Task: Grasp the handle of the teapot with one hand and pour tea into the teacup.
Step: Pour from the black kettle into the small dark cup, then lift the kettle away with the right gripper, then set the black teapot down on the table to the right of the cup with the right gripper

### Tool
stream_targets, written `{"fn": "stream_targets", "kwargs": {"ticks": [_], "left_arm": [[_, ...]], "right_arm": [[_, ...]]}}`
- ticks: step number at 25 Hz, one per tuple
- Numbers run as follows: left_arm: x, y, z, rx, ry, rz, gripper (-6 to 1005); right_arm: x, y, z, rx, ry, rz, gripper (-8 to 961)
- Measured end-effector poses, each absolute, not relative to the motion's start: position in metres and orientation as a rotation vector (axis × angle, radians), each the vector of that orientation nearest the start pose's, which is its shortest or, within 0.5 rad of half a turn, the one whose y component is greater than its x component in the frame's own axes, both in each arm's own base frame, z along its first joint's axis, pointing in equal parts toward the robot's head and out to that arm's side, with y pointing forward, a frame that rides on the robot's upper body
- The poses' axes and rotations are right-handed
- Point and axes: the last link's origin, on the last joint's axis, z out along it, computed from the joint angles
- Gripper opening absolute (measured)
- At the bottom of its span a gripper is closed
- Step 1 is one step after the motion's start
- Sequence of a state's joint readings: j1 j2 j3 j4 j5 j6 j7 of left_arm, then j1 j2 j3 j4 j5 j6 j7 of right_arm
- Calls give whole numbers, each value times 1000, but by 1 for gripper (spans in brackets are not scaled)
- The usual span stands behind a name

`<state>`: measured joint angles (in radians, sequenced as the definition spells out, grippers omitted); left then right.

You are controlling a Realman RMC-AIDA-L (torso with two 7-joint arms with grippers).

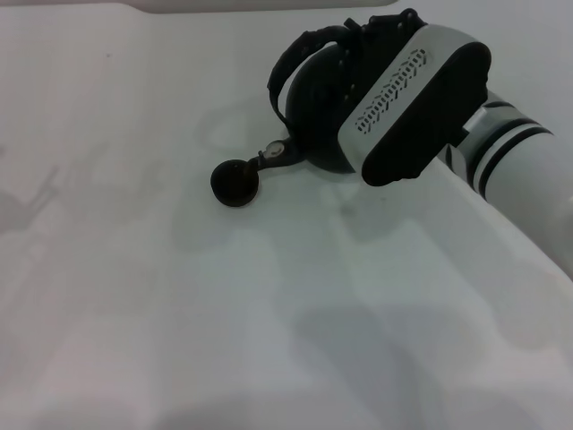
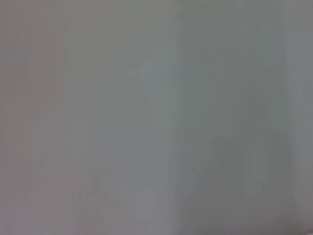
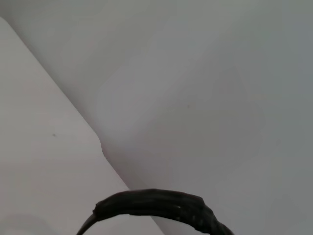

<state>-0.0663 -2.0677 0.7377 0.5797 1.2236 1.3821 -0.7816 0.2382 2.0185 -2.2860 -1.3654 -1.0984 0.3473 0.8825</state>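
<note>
Upper right of head view: right gripper (image 1: 363,49) at handle (image 1: 295,54) of teapot (image 1: 324,112) — fingers hidden, grip closed on it. Spout over teacup (image 1: 235,182), just left of pot near frame centre. Risks — loose hold letting pot swing, spout knocking the tiny cup. Left gripper out of view.

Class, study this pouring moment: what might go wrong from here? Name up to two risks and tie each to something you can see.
1. The teapot is tipped, its spout right at the tiny teacup; a small drift could spill tea onto the table.
2. The right gripper is closed on the handle, but the pot could still swing.
</note>
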Motion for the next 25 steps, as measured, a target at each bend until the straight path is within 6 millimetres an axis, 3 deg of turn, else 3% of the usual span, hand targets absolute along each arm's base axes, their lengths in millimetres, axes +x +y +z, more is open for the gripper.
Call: {"fn": "stream_targets", "kwargs": {"ticks": [6, 13, 20, 25], "left_arm": [[-381, 235, 68, -1857, -492, -700, 875], [-381, 234, 68, -1856, -493, -696, 874], [-381, 234, 68, -1856, -493, -696, 874], [-381, 235, 68, -1857, -490, -698, 874]], "right_arm": [[164, 330, -72, -2072, 65, 136, 110], [181, 336, -49, -2046, 230, 245, 111], [212, 336, -16, -2036, 425, 437, 111], [226, 331, -11, -2046, 506, 512, 110]]}}
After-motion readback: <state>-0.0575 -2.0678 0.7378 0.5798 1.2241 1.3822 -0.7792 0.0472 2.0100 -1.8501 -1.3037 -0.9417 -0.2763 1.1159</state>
